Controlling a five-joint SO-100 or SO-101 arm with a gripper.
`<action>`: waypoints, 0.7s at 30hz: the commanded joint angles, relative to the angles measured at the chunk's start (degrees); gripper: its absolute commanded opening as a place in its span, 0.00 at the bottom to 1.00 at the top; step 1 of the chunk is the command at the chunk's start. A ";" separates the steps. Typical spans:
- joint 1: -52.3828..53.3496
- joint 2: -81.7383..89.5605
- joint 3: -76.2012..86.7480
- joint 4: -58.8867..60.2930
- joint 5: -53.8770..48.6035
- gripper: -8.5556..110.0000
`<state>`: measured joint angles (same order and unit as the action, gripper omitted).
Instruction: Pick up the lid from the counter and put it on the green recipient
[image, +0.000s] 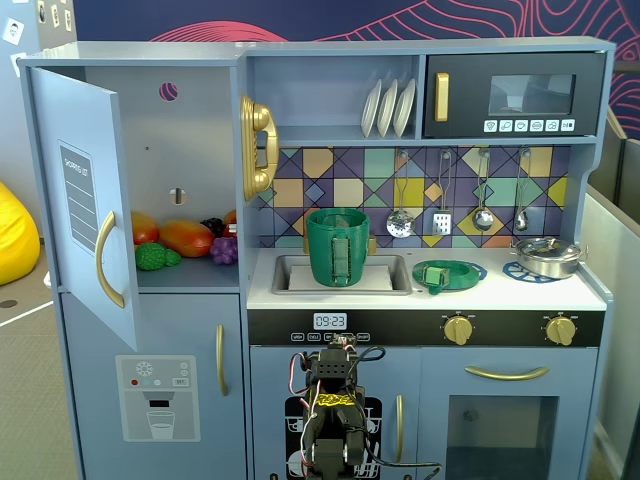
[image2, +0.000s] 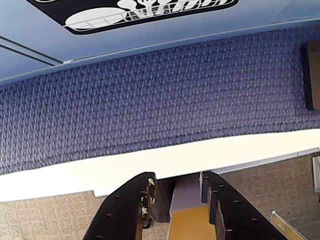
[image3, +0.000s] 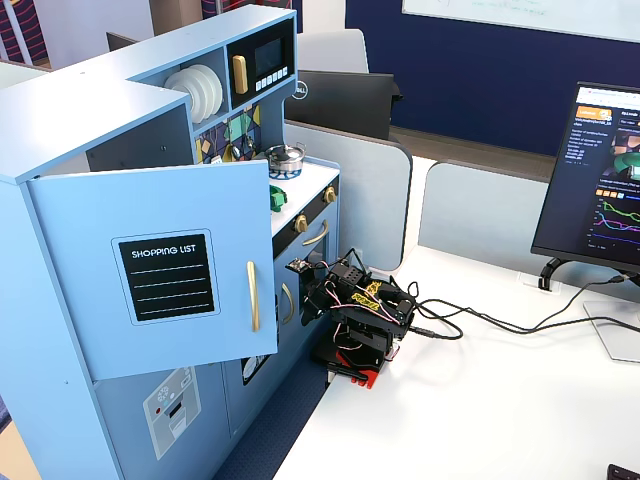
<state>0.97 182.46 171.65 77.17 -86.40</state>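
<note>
The green lid (image: 449, 274) lies flat on the pale counter (image: 520, 292), on the left burner ring, right of the sink. The tall green pot (image: 338, 246) stands in the sink basin with its ribbed handle facing the camera and no lid on it. My arm (image: 330, 400) sits folded low in front of the kitchen, well below the counter; it also shows in the other fixed view (image3: 360, 310). In the wrist view my gripper (image2: 177, 176) has its jaws apart and holds nothing. It looks down over the white table edge at blue carpet.
A silver pan (image: 547, 256) sits on the right burner. The fridge door (image: 85, 200) stands open at the left, with toy food on the shelf inside. Utensils (image: 440, 215) hang behind the counter. A monitor (image3: 600, 180) and cables lie on the white table (image3: 480, 400).
</note>
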 joint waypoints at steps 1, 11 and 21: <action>3.78 -0.26 0.18 10.55 -0.35 0.07; 3.69 -0.26 0.18 10.55 -0.26 0.07; 11.43 -3.87 -10.11 -14.50 -4.66 0.12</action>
<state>9.14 181.93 170.33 74.18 -88.95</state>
